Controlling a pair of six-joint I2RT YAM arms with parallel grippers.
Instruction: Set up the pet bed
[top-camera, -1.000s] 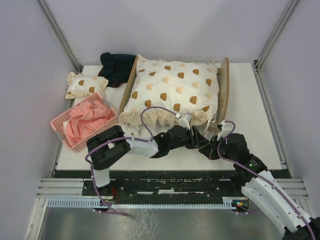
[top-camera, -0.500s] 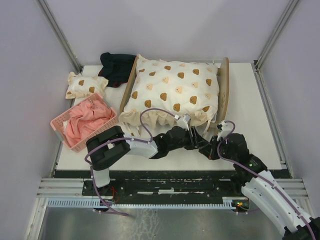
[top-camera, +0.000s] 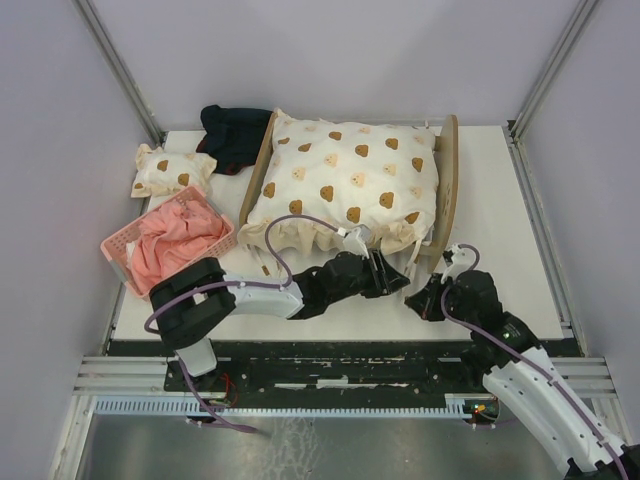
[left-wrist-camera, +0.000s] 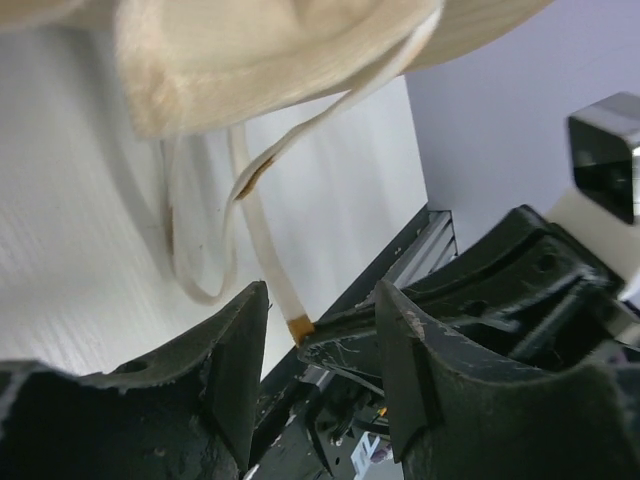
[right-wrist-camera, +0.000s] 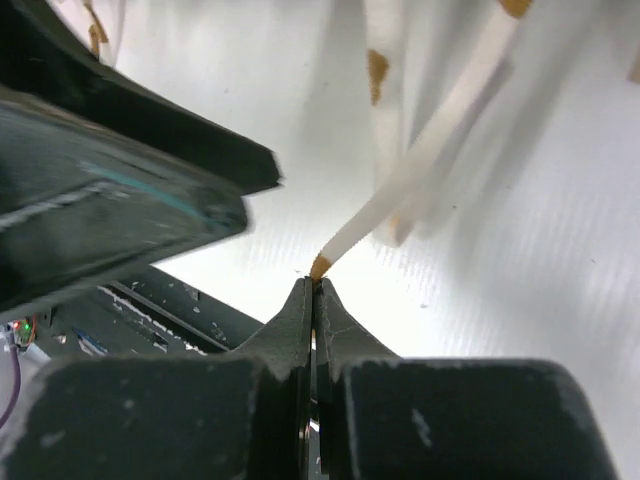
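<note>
The pet bed (top-camera: 449, 170) stands mid-table, a light wooden frame with a puffy cream bear-print quilt (top-camera: 345, 180) lying on it. Thin cream tie straps hang from the quilt's near edge onto the table. My right gripper (right-wrist-camera: 313, 285) is shut on the brown tip of one tie strap (right-wrist-camera: 420, 170), which runs taut up to the quilt. In the top view it sits at the bed's near right corner (top-camera: 422, 300). My left gripper (left-wrist-camera: 322, 300) is open just left of it (top-camera: 392, 280), with nothing between its fingers. The strap (left-wrist-camera: 262, 240) and the right gripper's fingers (left-wrist-camera: 350, 340) lie beyond them.
A pink basket (top-camera: 120, 250) holding pink cloth stands at the near left. Behind it lie a small bear-print pillow (top-camera: 170, 170) and a dark cloth (top-camera: 232, 135). The table's near edge runs right in front of both grippers. White walls close in the table.
The two grippers have drawn slightly apart: the left arm pulled back to the left, the right gripper shifted right and nearer with the strap tip still pinched.
</note>
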